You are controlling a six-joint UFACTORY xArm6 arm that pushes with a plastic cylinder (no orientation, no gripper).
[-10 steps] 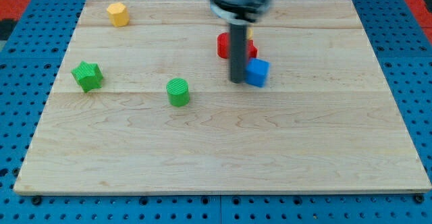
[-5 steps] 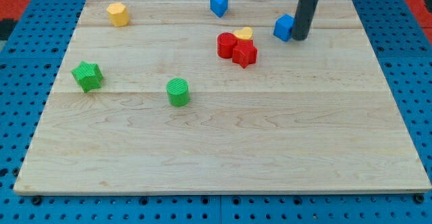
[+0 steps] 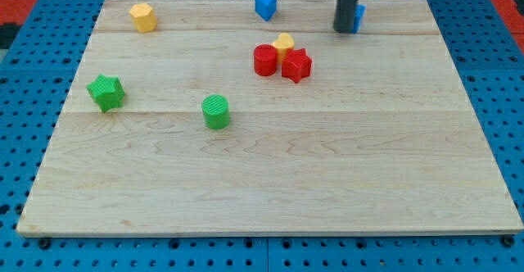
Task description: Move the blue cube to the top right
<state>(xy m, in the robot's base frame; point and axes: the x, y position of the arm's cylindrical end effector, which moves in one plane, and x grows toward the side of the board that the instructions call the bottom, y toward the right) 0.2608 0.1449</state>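
Note:
The blue cube (image 3: 359, 17) sits near the board's top edge, right of centre, mostly hidden behind my dark rod. My tip (image 3: 345, 29) rests on the board just at the cube's left side, touching or almost touching it. Only a sliver of the cube's right face shows.
A second blue block (image 3: 264, 5) lies at the top centre. A red cylinder (image 3: 264, 60), a red star (image 3: 296, 65) and a small yellow block (image 3: 284, 43) cluster together. A yellow block (image 3: 142, 16) is top left. A green star (image 3: 106, 92) and green cylinder (image 3: 216, 111) lie left.
The blue cube has gone up and right from beside the red cluster to near the top edge. My tip moved with it and now stands at its left. The red cluster shifted slightly.

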